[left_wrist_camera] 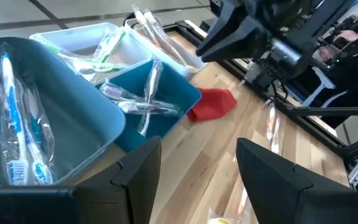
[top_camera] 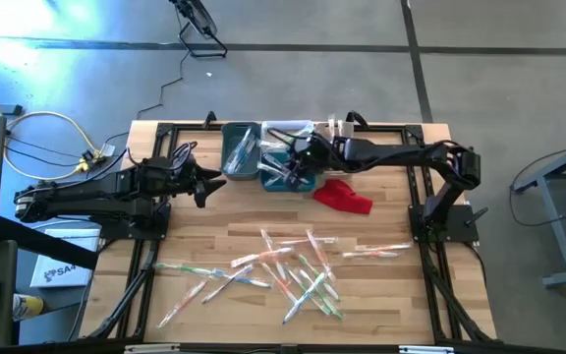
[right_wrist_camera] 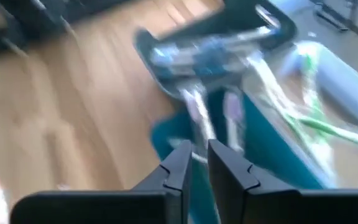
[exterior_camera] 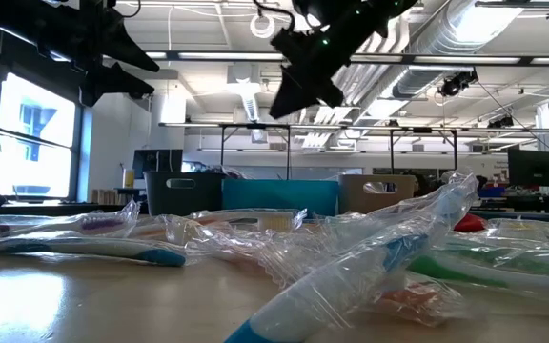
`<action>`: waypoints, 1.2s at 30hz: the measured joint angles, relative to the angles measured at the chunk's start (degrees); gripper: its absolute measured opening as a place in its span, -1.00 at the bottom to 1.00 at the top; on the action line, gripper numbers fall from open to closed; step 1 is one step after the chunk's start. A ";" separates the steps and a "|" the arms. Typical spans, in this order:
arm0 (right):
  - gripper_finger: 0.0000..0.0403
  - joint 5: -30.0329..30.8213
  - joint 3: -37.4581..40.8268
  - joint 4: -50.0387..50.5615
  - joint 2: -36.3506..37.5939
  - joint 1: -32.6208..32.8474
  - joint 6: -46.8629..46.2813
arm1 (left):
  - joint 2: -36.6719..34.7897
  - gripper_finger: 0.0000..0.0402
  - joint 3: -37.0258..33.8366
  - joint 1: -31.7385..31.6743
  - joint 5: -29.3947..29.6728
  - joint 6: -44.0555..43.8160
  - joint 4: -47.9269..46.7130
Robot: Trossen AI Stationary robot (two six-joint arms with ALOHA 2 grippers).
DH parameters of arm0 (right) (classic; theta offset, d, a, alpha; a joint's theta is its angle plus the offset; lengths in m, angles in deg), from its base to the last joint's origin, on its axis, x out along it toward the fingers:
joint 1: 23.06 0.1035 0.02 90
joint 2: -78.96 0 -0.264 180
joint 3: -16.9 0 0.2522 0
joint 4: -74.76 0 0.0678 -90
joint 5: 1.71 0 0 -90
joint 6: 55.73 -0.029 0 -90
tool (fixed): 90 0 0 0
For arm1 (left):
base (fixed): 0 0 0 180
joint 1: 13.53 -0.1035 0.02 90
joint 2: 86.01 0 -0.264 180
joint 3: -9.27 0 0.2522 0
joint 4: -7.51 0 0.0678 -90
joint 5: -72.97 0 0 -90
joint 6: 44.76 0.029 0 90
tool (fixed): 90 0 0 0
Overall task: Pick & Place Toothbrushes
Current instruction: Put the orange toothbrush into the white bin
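I have the right gripper (top_camera: 298,165) hanging over the teal bin (top_camera: 281,175) at about 12 o'clock on the desk (top_camera: 214,246). In its own wrist view the fingers stand close together with only a thin gap; the picture is smeared, so I cannot tell whether a wrapper is pinched between them or they are empty. The left gripper (top_camera: 204,182) waits at roughly 10 o'clock, beside the grey bin (top_camera: 240,152), fingers spread wide and holding nothing.

Most of the toothbrushes (top_camera: 293,270) lie scattered across the near half of the desk, from 7 o'clock round to 4 o'clock, many crossing one another. Others already sit in the grey, teal and white bin (left_wrist_camera: 98,43) at the far edge. A red cloth (top_camera: 344,197) lies just beside the teal bin.

I judge these to be very light, with a stiff handle inside loose, crinkly clear wrap that will slide and spring. I would take one at mid-handle, across its width, choosing a brush that lies apart from the pile.

The low view is crowded by wrappers up close, hiding the bins' contents. From above, overlapping brushes are hard to count or separate, and the right arm covers part of the teal bin.
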 joint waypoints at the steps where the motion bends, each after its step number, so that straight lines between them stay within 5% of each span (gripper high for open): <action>1: -0.79 -1.11 0.00 -1.70 0.00 0.00 -1.06 | -0.02 0.03 0.00 0.00 0.00 0.00 0.01; 18: -0.80 -4.36 0.00 -15.02 0.00 2.48 -13.87 | 0.00 0.03 0.00 0.00 0.00 -0.09 0.01; 36: -0.98 13.85 0.00 -13.99 0.00 19.23 -20.98 | 0.00 0.03 0.00 0.00 0.02 -0.10 0.03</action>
